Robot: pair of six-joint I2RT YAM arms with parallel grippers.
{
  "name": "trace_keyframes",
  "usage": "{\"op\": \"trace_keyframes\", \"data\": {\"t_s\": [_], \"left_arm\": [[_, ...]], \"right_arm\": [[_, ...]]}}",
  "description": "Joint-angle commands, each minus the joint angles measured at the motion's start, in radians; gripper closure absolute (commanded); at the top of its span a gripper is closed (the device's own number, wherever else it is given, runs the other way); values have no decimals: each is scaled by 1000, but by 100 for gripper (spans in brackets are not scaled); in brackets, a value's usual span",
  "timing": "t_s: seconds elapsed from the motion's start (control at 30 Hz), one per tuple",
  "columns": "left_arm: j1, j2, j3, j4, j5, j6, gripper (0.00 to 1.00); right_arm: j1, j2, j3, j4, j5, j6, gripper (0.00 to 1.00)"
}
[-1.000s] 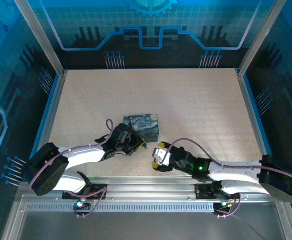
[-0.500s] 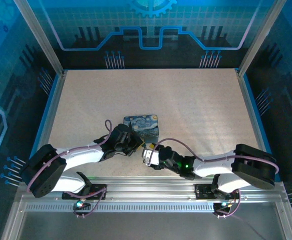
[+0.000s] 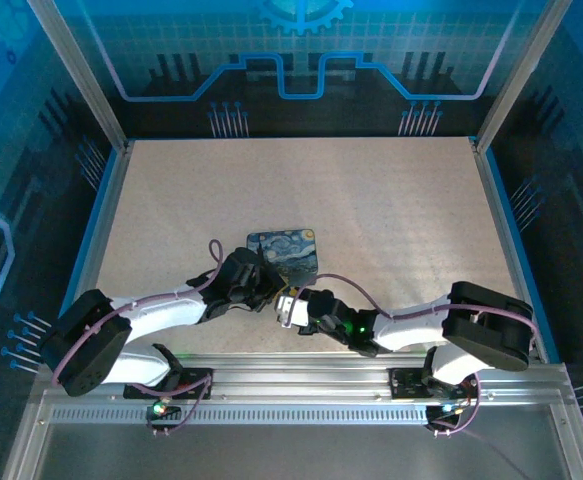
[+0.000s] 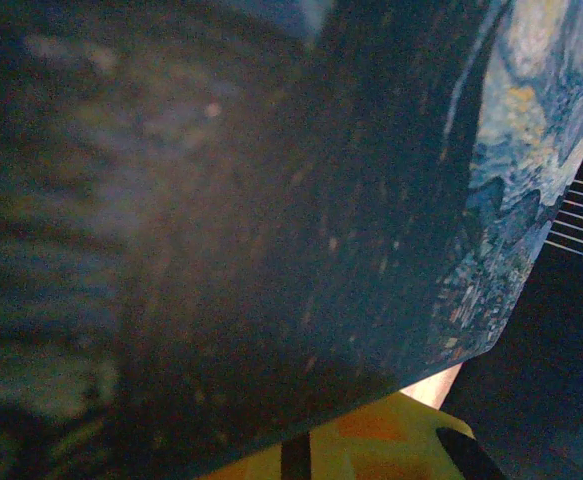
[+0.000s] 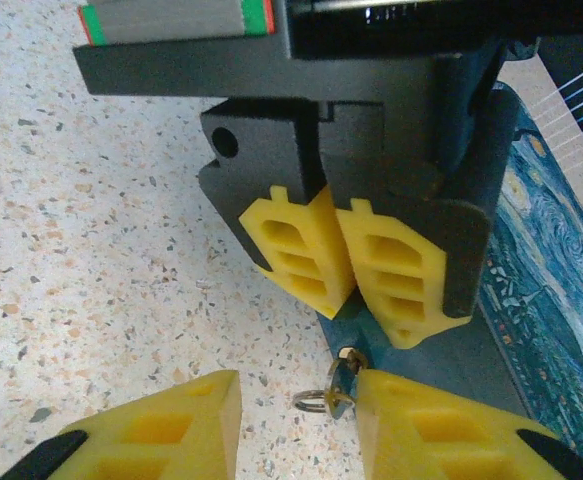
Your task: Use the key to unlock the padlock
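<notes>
Entry: robot test cell, laboratory type. From my remote station I log: speckled tabletop [image 3: 391, 200], aluminium frame posts [image 3: 77, 65], blue circuit-print wall panels [image 3: 391, 45], slotted aluminium rail [image 3: 301, 382] carrying my arm bases [image 3: 178, 384].

Blue glow rings my evenly lit tabletop [image 3: 391, 200]; my left wrist view is dark, smeared, unfocused.

Both arms low, bent inward; left pincer [image 5: 343, 262] closed tight, right pincer [image 5: 299, 418] facing it, jaws apart.
</notes>
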Motion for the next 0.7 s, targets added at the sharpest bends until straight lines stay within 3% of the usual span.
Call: {"op": "trace_keyframes", "data": {"t_s": [0.0, 0.2, 0.53, 0.67], "left_arm": [[-6, -24, 20, 20, 18, -20, 100], [-7, -17, 21, 30, 24, -25, 100], [-7, -10, 15, 53, 30, -37, 100], [-6, -9, 12, 57, 30, -40, 100]], "right_arm": [[11, 20, 24, 37, 24, 5, 68], [11, 33, 28, 45, 42, 14, 77], [10, 59, 22, 92, 89, 50, 100], [11, 63, 22, 99, 106, 59, 100]]}}
